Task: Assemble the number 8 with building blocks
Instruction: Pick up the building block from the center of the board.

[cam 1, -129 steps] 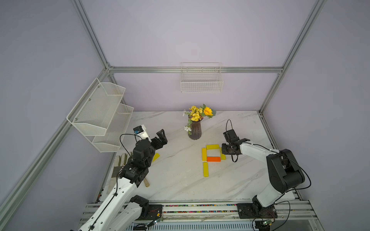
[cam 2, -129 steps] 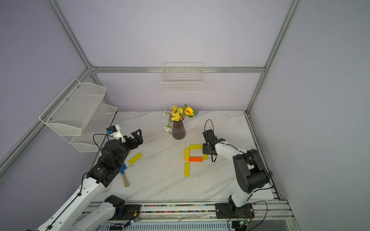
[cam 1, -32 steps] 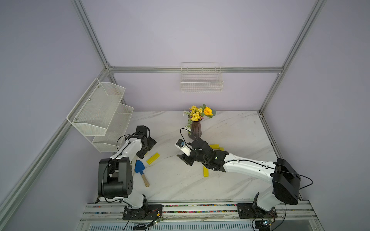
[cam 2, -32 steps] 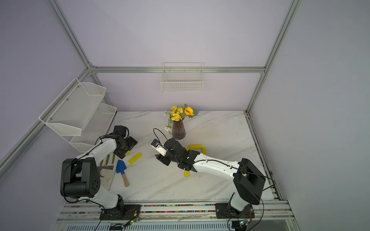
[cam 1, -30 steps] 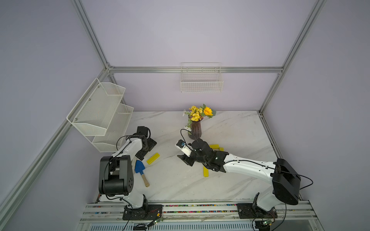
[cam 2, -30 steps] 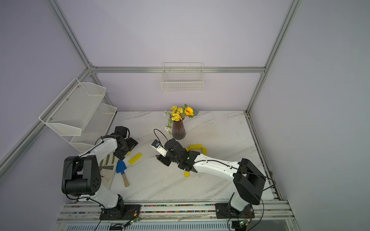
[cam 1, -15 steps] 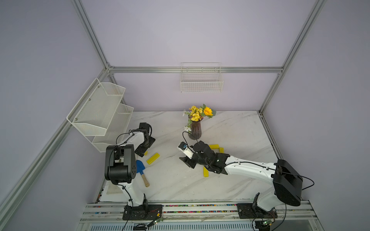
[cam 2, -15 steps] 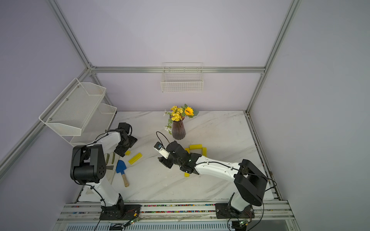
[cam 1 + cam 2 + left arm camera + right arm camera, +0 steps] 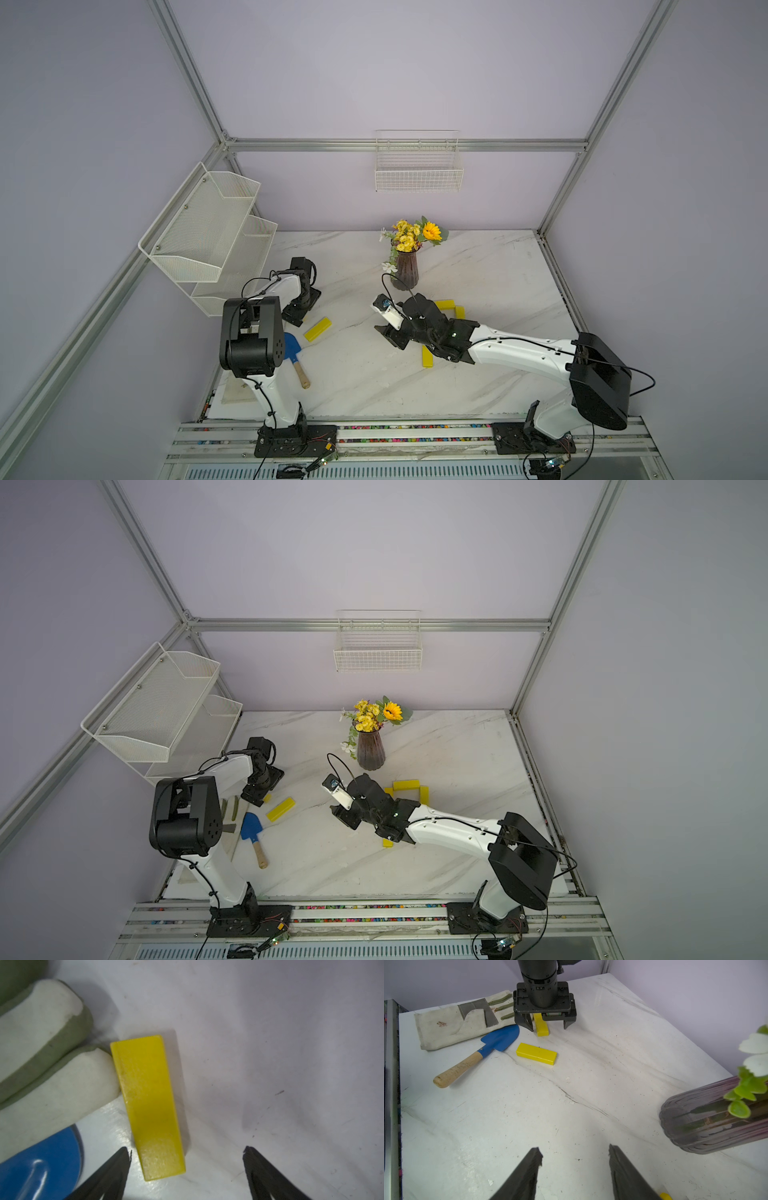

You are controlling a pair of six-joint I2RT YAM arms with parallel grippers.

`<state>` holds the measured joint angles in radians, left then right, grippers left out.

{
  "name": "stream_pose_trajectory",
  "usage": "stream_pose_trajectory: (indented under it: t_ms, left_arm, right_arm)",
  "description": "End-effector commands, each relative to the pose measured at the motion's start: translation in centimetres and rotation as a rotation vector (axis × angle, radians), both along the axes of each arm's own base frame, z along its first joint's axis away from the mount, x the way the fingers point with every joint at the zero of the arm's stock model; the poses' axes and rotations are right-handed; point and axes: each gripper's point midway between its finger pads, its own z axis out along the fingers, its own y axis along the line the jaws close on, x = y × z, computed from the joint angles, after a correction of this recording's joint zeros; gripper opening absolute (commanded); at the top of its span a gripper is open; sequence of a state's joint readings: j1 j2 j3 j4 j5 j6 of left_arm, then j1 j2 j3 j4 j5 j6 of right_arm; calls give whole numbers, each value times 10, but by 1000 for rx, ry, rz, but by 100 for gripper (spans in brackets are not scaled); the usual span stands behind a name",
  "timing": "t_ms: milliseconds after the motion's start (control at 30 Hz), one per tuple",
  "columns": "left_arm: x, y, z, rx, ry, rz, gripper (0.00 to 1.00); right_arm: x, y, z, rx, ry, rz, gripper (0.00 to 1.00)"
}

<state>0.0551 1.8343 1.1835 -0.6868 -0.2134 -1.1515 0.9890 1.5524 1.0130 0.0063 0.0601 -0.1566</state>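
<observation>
Left gripper (image 9: 187, 1150) low over table (image 9: 498, 270), jaws wide, straddling yellow block (image 9: 149, 1101), not clamped. Glove (image 9: 52, 1076) touches the block beyond one jaw, blue trowel (image 9: 41, 1167) close by that same jaw, second yellow block (image 9: 536, 1056) just beside, toward right arm. Right gripper (image 9: 574, 1148) part-open, empty, vase (image 9: 706, 1122) beside it. Part-built figure (image 9: 409, 785) back under its arm, partly hidden. White marble top, lilac walls (image 9: 415, 62), wire rack (image 9: 208, 232), wall basket (image 9: 417, 166).

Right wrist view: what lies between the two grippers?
A bright yellow flat rectangular block, lying loose on the white marble table; the right wrist view shows it.
</observation>
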Motion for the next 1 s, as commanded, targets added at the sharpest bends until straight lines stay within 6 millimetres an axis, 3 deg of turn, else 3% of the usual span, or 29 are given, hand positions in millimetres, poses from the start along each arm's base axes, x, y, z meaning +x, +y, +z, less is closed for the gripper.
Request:
stream_pose_trajectory:
  t_ms: [0,300,633,767,967]
  left_arm:
    - [-2,6,-6,3,-2,51,80]
    - [-9,6,-15,-4,4,99,46]
    - [-4,-4,-18,-53,-20,75,9]
    - [5,-18,-6,-36,-47,-5,5]
    - [13,-46,23,-23,-100,-117,5]
  right_arm:
    - [1,-5,11,28,-10,-28,58]
    - [1,-10,6,17,-5,-43,58]
    - [3,-9,-2,3,2,-53,58]
    - [8,-9,0,10,-9,-74,58]
    - [13,-19,23,40,-41,-134,57]
